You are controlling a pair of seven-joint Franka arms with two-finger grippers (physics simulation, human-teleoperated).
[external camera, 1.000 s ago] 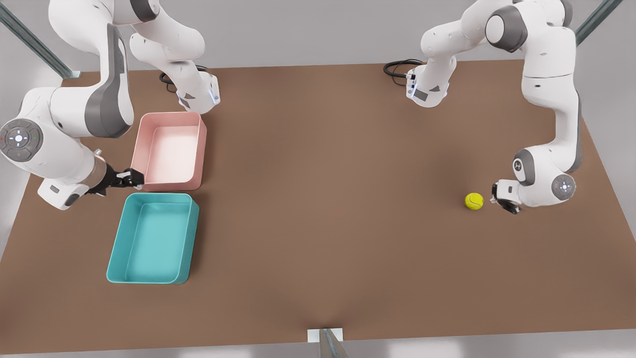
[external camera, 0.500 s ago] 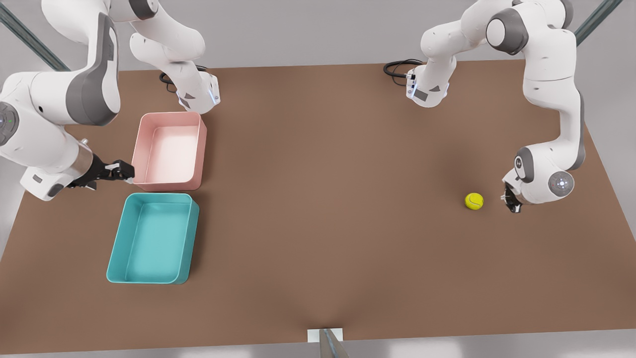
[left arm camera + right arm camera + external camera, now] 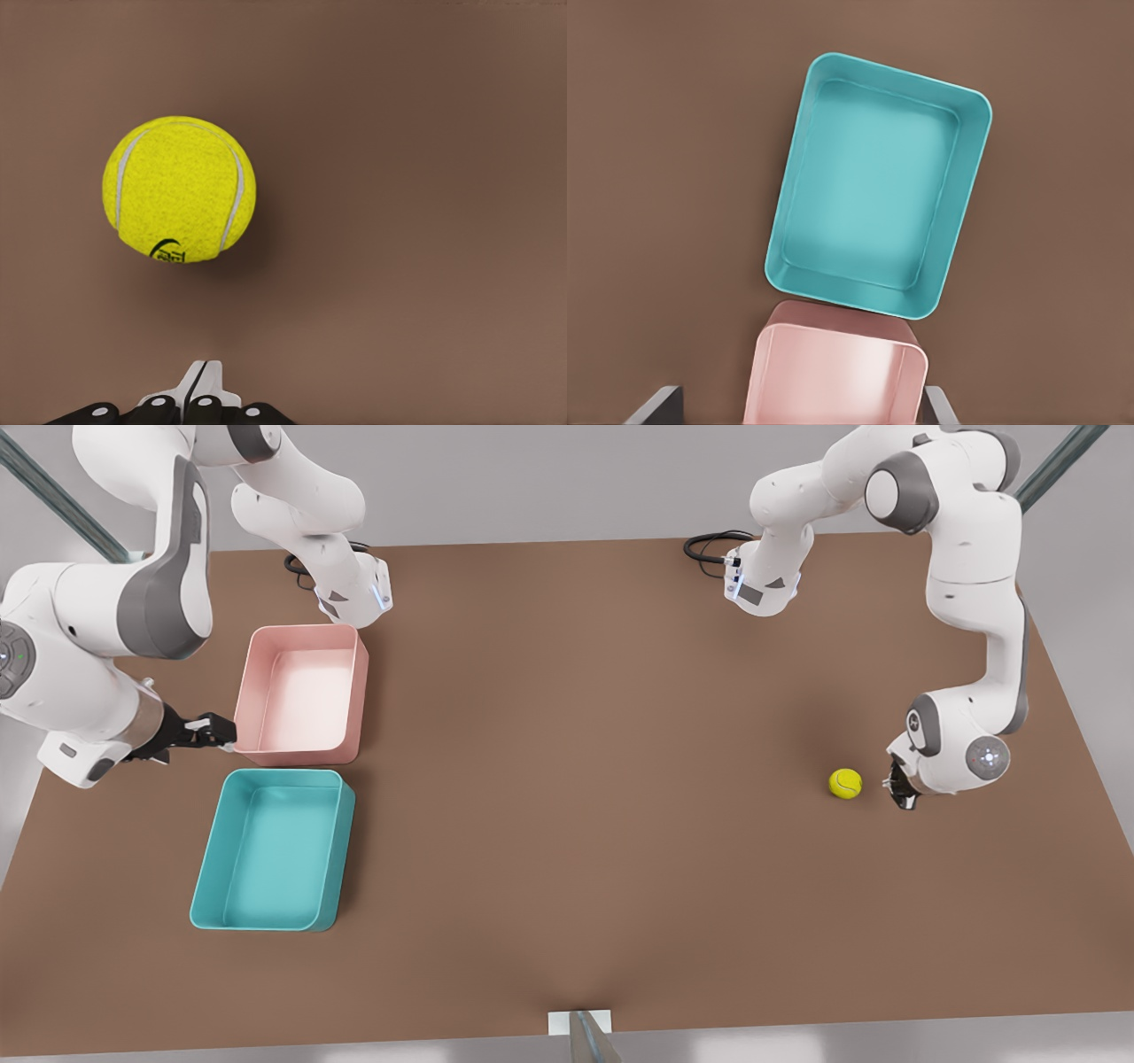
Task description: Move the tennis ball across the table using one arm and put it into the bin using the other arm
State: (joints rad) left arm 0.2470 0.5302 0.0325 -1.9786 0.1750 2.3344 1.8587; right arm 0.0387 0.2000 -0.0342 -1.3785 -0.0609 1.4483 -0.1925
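The yellow-green tennis ball (image 3: 845,783) rests on the brown table (image 3: 602,779) toward the front view's right; it is also in the left wrist view (image 3: 179,189). My left gripper (image 3: 902,788) hovers low just right of the ball, apart from it, with its fingertips (image 3: 200,382) pressed together, shut and empty. The teal bin (image 3: 273,850) sits at the front view's left and holds nothing; it is in the right wrist view too (image 3: 877,186). My right gripper (image 3: 217,732) is beside the pink tub's left wall, above the bin's far corner, open, its fingers (image 3: 656,403) spread wide.
A pink tub (image 3: 303,693) stands just behind the teal bin, nearly touching it (image 3: 837,376). Both arm bases (image 3: 354,598) (image 3: 762,584) and a black cable (image 3: 709,545) sit at the table's far edge. A wide bare stretch of tabletop separates the ball and the bins.
The left gripper has turned and shifted slightly beside the ball, which has stayed put. The right gripper has drawn back a little toward the front view's left along the pink tub.
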